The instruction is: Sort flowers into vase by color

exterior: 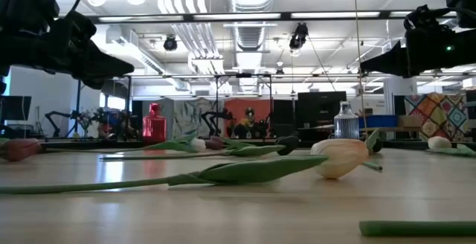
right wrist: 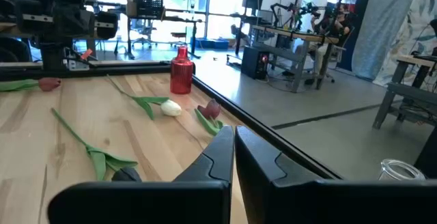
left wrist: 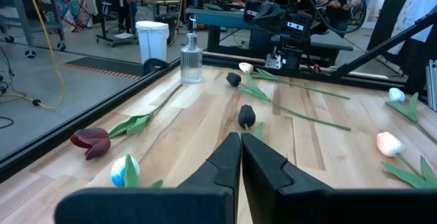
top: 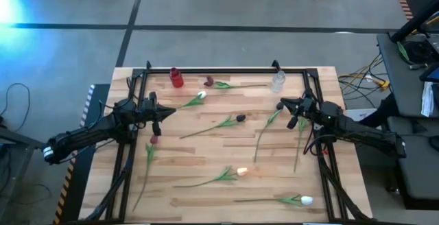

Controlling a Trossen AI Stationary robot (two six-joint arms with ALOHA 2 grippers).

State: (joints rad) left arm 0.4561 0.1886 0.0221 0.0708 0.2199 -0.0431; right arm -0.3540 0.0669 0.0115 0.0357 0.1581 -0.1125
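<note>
On the wooden worktop (top: 206, 156) tulips (top: 226, 123) lie scattered, none in the red vase (top: 177, 78) or clear vase (top: 278, 81) at the far edge. Left claw (left wrist: 240, 157) and right claw (right wrist: 233, 154) hover above opposite sides, fingers pressed together, holding nothing. The low view cuts off one green stem (exterior: 416, 228) at its edge; a peach head (exterior: 341, 158) hides the stems behind it.

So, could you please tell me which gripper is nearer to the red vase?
Left. The left gripper hangs just in front of the red vase, while the right gripper is far across the table, close to the clear vase.
</note>
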